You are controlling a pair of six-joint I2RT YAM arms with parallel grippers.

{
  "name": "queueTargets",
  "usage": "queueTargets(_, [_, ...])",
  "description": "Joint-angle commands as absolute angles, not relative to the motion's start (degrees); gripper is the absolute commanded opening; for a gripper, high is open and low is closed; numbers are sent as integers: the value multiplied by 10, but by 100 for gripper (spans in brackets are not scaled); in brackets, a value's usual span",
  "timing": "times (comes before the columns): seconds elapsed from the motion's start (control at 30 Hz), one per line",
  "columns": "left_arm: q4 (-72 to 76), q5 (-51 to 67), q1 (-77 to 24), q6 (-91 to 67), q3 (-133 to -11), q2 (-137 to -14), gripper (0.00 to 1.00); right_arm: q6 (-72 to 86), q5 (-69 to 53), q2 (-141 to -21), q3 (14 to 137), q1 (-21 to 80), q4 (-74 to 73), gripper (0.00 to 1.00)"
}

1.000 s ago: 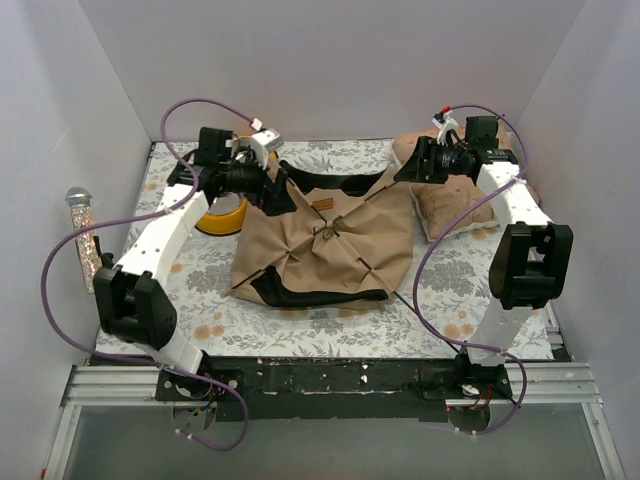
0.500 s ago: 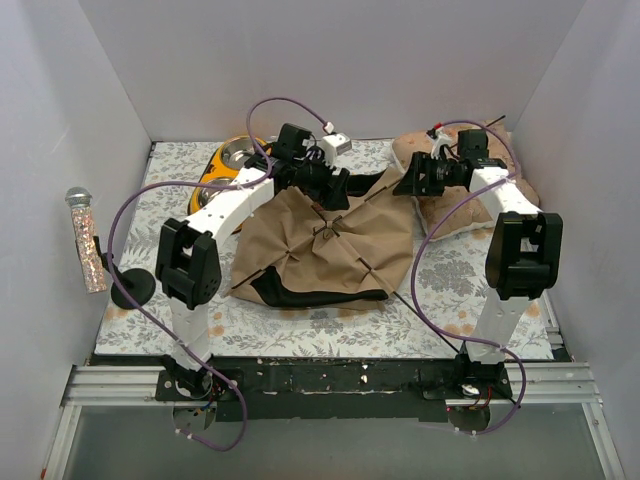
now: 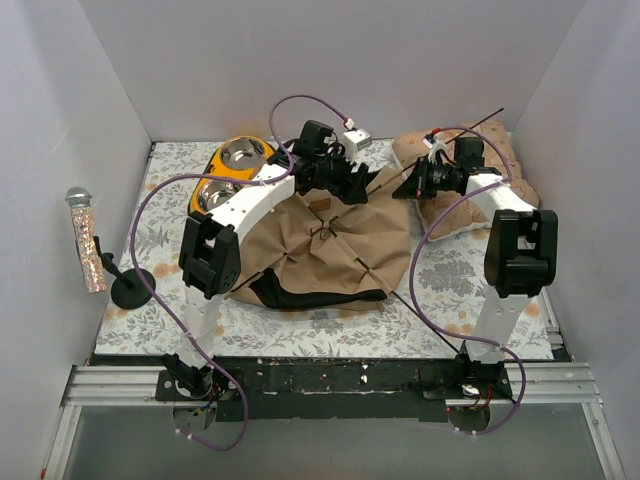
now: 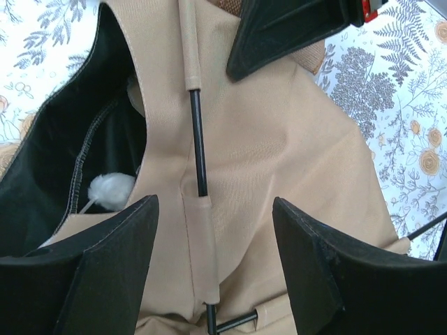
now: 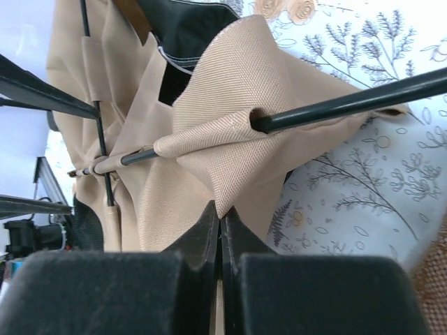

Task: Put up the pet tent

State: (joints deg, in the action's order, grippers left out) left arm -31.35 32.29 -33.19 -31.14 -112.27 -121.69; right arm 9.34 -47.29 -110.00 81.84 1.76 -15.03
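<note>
The pet tent (image 3: 330, 255) lies collapsed in the middle of the table (image 3: 140, 240), its tan shell crumpled flat and its thin poles (image 3: 326, 232) crossing at the centre. At its far right corner the right hand (image 5: 221, 218) is pressed together on a fold of canvas just below a sleeve, from which one pole runs out toward the cushion (image 3: 470, 195). The left hand (image 4: 213, 209) hovers over the far edge, fingers spread to either side of a sleeved pole, gripping nothing. The step in hand looks like raising the frame, since the shell is not yet standing. Next, I judge, the left hand should close on that pole or the canvas beside it. With the right holding its corner, the poles could then be bowed upward.
</note>
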Motion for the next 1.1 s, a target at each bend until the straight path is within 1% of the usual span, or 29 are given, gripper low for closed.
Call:
queueTargets(0.0, [-311,307,-340,-305,-1175,-1215,64,137,-521,-1064,820,27,-109,1])
queueTargets(0.17, [-312,297,-349,-293,-1191,-1216,60,157,-532,-1030,809,40,-94,1])
queueTargets(0.27, [-313,284,-353,-285,-1194,-1218,54,184,-543,-1015,802,44,-81,1])
queueTargets(0.43, [-319,261,-353,-280,-1198,-1220,48,230,-555,-986,789,45,-36,1])
queueTargets(0.5, [-328,258,-354,-274,-1199,-1216,41,248,-558,-978,790,46,-26,1])
queueTargets(0.7, [-357,271,-354,-284,-1191,-1173,8,313,-559,-953,816,45,18,1])
queueTargets(0.77, [-364,274,-353,-285,-1183,-1148,0,335,-558,-943,831,44,33,1])
queueTargets(0.93, [-365,277,-353,-300,-1168,-1082,0,381,-549,-929,895,39,65,1])
queueTargets(1.07, [-350,286,-352,-321,-1173,-1039,0,379,-539,-933,999,35,59,1])
